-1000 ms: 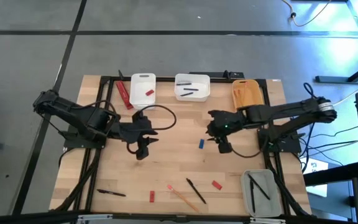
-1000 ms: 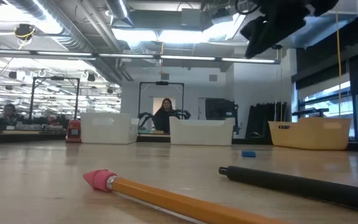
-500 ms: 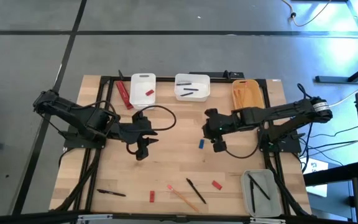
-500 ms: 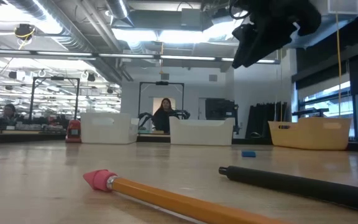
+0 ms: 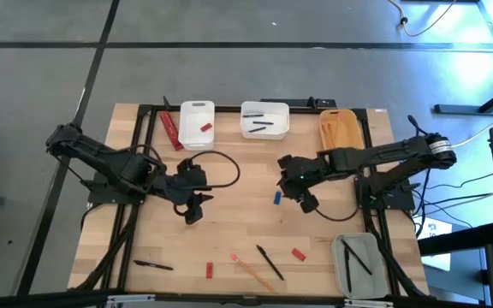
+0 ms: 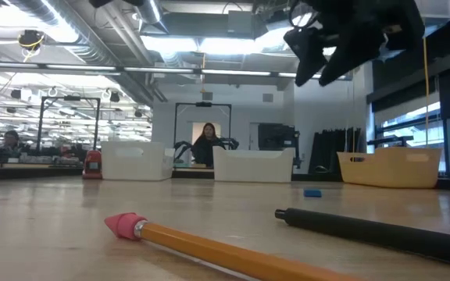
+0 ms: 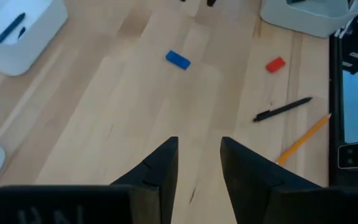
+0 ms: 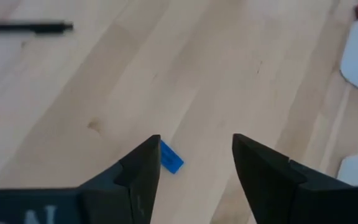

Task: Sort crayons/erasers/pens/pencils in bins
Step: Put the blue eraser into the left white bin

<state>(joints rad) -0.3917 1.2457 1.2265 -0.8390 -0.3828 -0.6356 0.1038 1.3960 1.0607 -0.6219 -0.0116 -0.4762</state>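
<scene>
Left pincer (image 5: pixel 193 208) is hovering left of bench centre, fingers parted with nothing between them. I'm seeing a black pen (image 5: pixel 153 265) lying near the front-left edge, a pencil (image 5: pixel 252 272) and another pen (image 5: pixel 269 262) side by side at front centre. Narrow white bin (image 5: pixel 196 120), wider white bin (image 5: pixel 264 119) and yellow-orange bin (image 5: pixel 340 129) are sitting along the back edge. Right pincer (image 5: pixel 302 196) is hanging released just right of the blue eraser (image 5: pixel 276 198). Grey bin (image 5: pixel 359 266) is sitting at the front-right corner, pens inside.

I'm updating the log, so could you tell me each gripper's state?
Left gripper: open, holding nothing.
Right gripper: open, empty, above the blue eraser.
</scene>
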